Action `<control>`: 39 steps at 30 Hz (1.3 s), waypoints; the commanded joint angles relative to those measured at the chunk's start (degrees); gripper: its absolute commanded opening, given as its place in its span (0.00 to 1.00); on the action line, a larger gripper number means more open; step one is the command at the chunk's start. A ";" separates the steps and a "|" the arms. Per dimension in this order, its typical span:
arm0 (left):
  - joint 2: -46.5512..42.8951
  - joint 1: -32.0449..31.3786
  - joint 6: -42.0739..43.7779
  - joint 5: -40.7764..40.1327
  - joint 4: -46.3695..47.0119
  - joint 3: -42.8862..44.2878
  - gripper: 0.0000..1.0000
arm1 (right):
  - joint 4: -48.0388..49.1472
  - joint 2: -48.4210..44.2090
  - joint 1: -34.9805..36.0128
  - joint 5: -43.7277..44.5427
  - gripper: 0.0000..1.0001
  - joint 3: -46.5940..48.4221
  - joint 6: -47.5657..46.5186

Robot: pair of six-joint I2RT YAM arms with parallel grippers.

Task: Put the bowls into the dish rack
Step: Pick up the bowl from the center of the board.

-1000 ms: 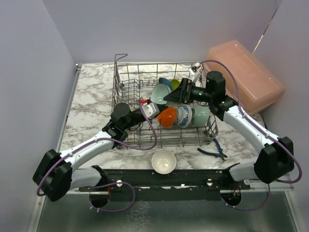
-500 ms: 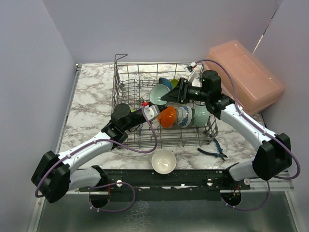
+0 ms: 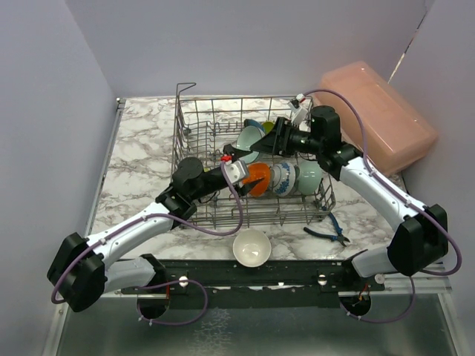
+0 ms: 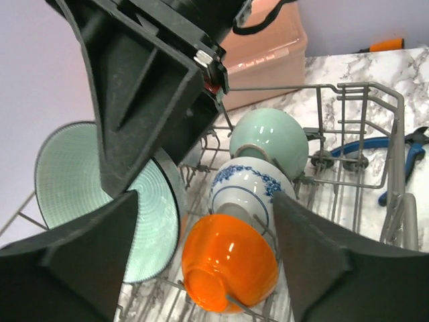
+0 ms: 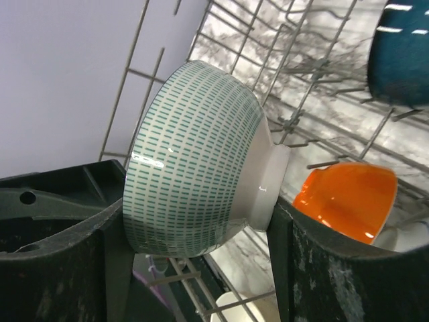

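Observation:
The grey wire dish rack [image 3: 194,215] holds several bowls. My right gripper [image 3: 257,141] is shut on a mint green bowl [image 3: 247,138] with a dashed pattern [image 5: 194,161], rim on one finger and foot on the other, held on edge above the rack. My left gripper [image 3: 245,172] stands open, its fingers above the orange bowl [image 4: 231,265], which rests on the tines. To the right of it stand a blue-patterned white bowl [image 4: 251,191] and a pale mint bowl [image 4: 271,137]. A dark teal bowl [image 5: 401,54] sits further back. A white bowl [image 3: 251,247] lies on the table in front of the rack.
A pink translucent box [image 3: 378,119] stands at the back right. Blue-handled pliers [image 3: 326,233] lie right of the rack's front corner. The two grippers are close together over the rack's middle. Grey walls enclose the marble table.
My left gripper has opened and let go of the mint green bowl. My right gripper has closed on the mint green bowl and shifted it slightly.

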 commanded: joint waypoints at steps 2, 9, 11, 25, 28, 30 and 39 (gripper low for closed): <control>-1.38 0.42 -1.08 -6.61 -9.12 7.64 0.95 | -6.46 -1.59 0.30 6.89 0.00 4.18 -5.60; -0.47 3.95 -5.24 -14.11 -18.62 14.57 0.99 | -10.80 -3.26 0.34 12.58 0.00 5.42 -8.97; -0.46 5.72 -7.04 -16.02 -19.64 15.58 0.99 | -11.60 -3.51 0.33 13.43 0.00 5.64 -9.71; -0.11 23.12 -21.71 -23.36 -22.31 19.23 0.99 | -16.20 -3.01 0.33 15.21 0.00 8.29 -13.52; 0.54 26.89 -25.18 -23.50 -22.30 19.40 0.99 | -17.48 -2.15 0.33 15.28 0.00 9.70 -14.17; 1.08 28.82 -27.29 -23.11 -22.21 19.52 0.99 | -18.19 -1.50 0.33 15.23 0.00 10.73 -14.63; 2.24 34.15 -31.54 -23.50 -21.08 18.35 0.99 | -21.08 3.91 1.12 15.32 0.00 18.39 -16.36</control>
